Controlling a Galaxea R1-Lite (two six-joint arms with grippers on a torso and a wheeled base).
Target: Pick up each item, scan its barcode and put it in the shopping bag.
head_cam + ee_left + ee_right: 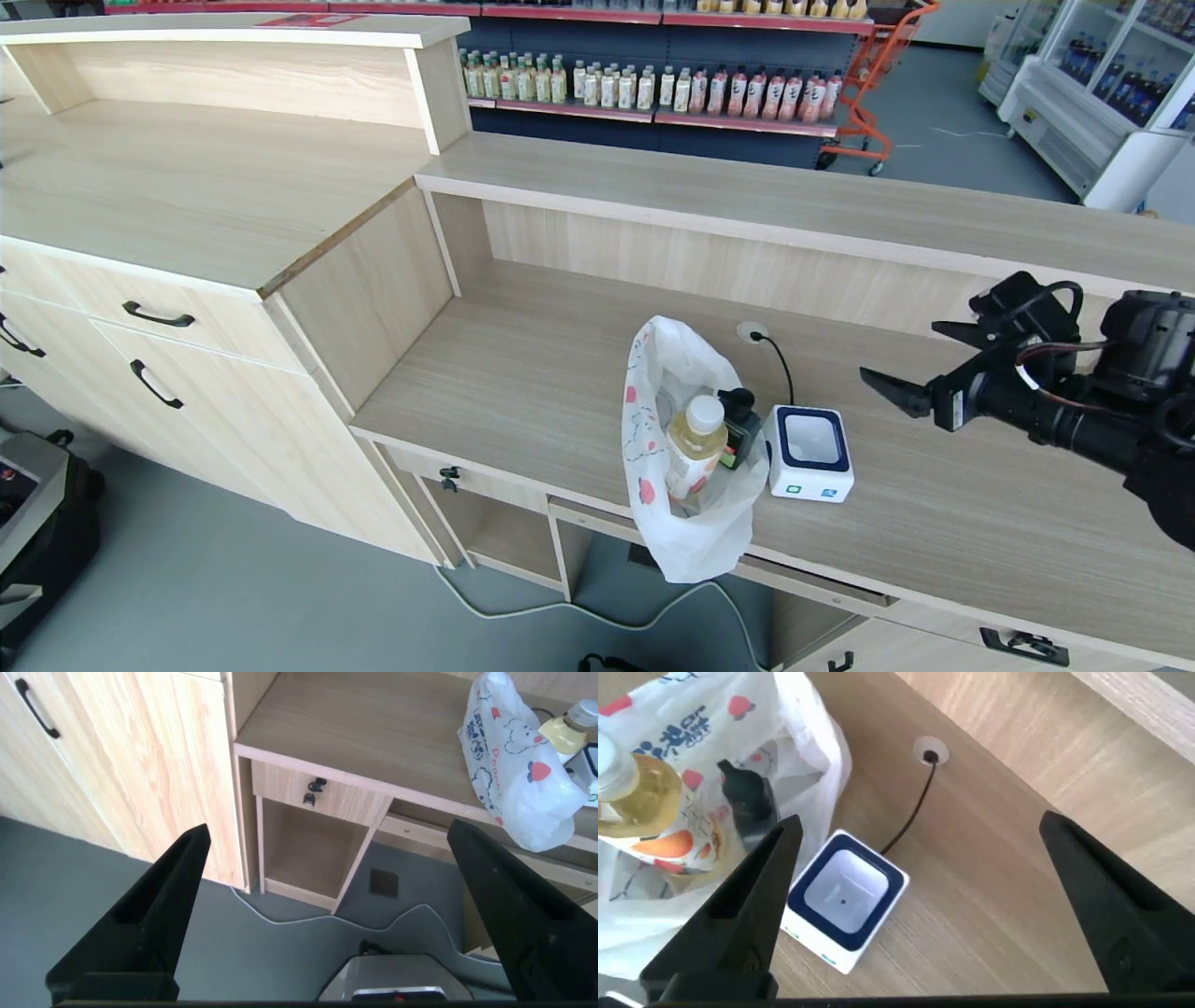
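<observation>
Near the front edge of the pale wooden surface point(523, 373) stands a white shopping bag point(644, 439) printed with red shapes. Its mouth is open and its lower part droops over the edge. Inside it a bottle point(698, 446) of yellowish drink with a white cap stands upright. Just beside the bottle, on the robot's right, sits a dark item point(743, 425) with a black top; what it is cannot be told. A white scanner point(810, 453) with a dark blue frame around its window lies on the surface just beside the bag, on that same side. A black cable point(782, 369) runs from behind the scanner to a round hole point(752, 331) farther back.

The right jaws hang above the surface to the right of the scanner, well apart from the bag. They are spread wide and hold nothing. Seen from the right wrist, the scanner lies below and between them, with the bag and its two items off to one side.

The left jaws are also spread wide and empty. They hang in front of the counter, over the grey floor point(56, 859) and facing an open cubby point(304, 854) under a small drawer point(316, 789). The bag lies well apart from them, on the surface.
</observation>
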